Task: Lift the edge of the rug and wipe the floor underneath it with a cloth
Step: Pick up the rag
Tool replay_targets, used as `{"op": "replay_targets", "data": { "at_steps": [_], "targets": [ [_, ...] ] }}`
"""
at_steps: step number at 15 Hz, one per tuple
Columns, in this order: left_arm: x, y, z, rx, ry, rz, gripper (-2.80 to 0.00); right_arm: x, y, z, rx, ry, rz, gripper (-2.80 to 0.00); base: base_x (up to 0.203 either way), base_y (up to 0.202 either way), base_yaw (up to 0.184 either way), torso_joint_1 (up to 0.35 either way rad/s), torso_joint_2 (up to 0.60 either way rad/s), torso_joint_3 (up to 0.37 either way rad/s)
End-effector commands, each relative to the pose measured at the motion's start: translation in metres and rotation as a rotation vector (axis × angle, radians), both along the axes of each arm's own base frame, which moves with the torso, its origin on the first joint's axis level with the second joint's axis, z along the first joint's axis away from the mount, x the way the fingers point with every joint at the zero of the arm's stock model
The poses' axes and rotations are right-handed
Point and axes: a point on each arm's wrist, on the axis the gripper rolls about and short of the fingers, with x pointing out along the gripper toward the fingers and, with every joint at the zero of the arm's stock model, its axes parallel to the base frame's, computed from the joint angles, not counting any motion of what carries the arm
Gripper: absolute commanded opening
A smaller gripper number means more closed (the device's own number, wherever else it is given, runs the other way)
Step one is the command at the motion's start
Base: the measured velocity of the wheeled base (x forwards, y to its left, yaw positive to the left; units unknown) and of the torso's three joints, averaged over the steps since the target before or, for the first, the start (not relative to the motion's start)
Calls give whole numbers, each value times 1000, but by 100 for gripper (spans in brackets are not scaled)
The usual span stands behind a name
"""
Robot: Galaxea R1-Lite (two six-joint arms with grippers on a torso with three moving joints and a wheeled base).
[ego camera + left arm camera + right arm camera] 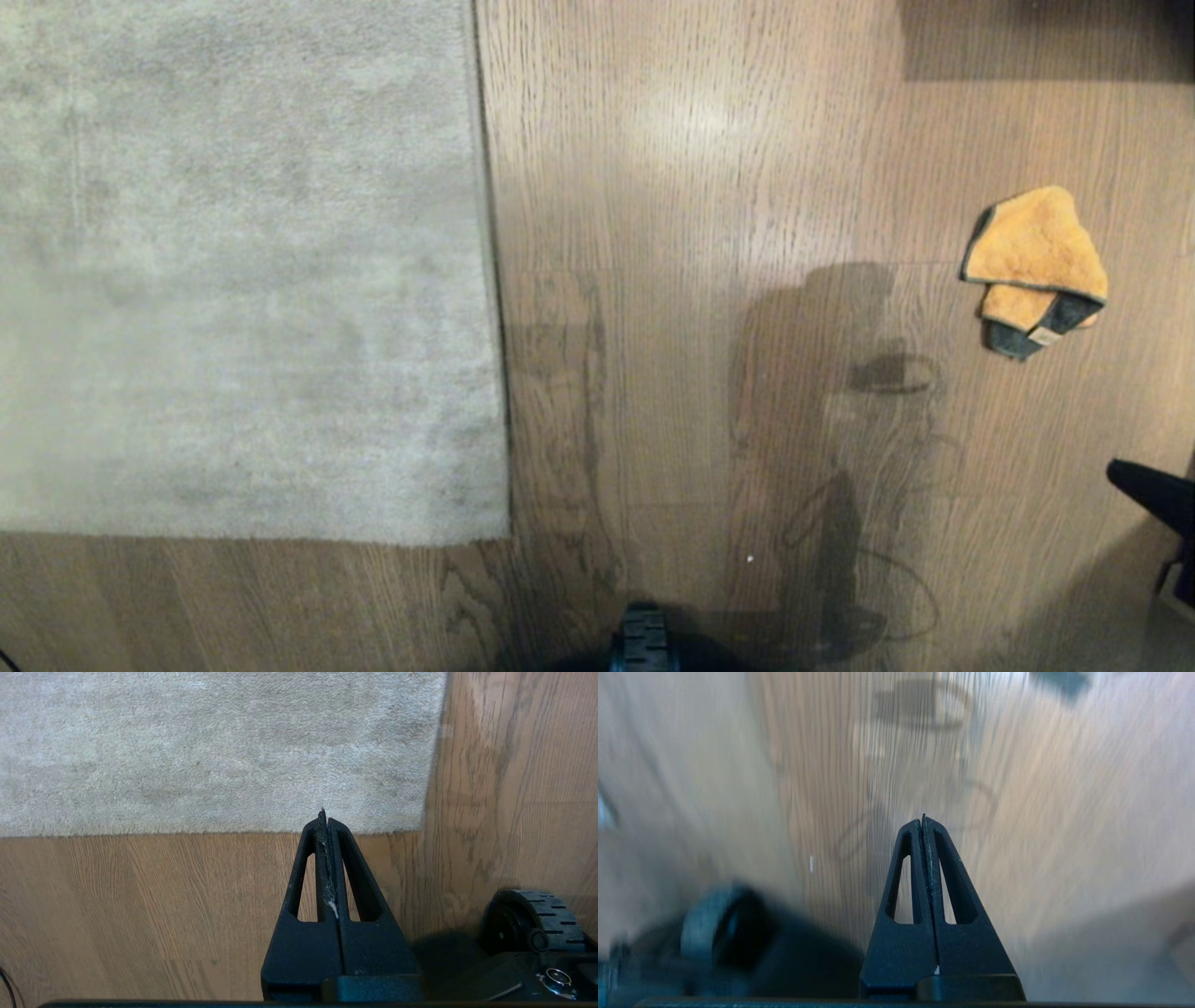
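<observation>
Rug edge (pixel 493 280) runs straight down the head view, bordering a pale grey-beige short-pile rug that fills the upper left of that view; its near corner (pixel 504 537) lies flat on the floor (pixel 709 187), with no part raised. Light brown wood-grain planks with darker grain streaks take up everything to the right of the rug and the strip along its near side. On those bare planks, well apart from the rug and far over on the robot's right, lies the cloth (pixel 1034 266), a small orange fuzzy rag folded loosely, with a dark grey border and a dark patch at its near end. Nothing touches it.

In the left wrist view the left hand (pixel 324 821) hangs over the planks just short of the rug's near border, close to the corner, its two black fingers pressed together and holding nothing; a few pale fibres cling along the seam between them. A black ribbed wheel (pixel 537 917) of the base shows beside it. The right hand (pixel 923 823) is likewise pinched tight and empty above bare floor, in a blurred view. A dark part of the right arm (pixel 1158 499) enters the head view at the right margin, nearer than the cloth.
</observation>
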Motion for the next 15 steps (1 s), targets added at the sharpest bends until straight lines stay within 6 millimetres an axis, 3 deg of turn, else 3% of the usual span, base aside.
{"op": "replay_targets", "data": {
  "at_steps": [1,5,12,13,15],
  "targets": [
    [0,0,0,0,-1,0,-280,49,1,6,21,58,-7,-280,0,0,0,0,0,0],
    [0,0,0,0,-1,0,-280,75,-5,22,56,31,-52,-280,0,0,0,0,0,0],
    [0,0,0,0,-1,0,-280,93,-20,19,52,53,-128,-280,0,0,0,0,0,0],
    [0,0,0,0,-1,1,-280,97,-25,20,50,45,-147,0,0,0,0,0,0,0],
    [0,0,0,0,-1,-1,-280,104,-32,19,30,26,-175,0,0,0,0,0,0,0]
  ]
}}
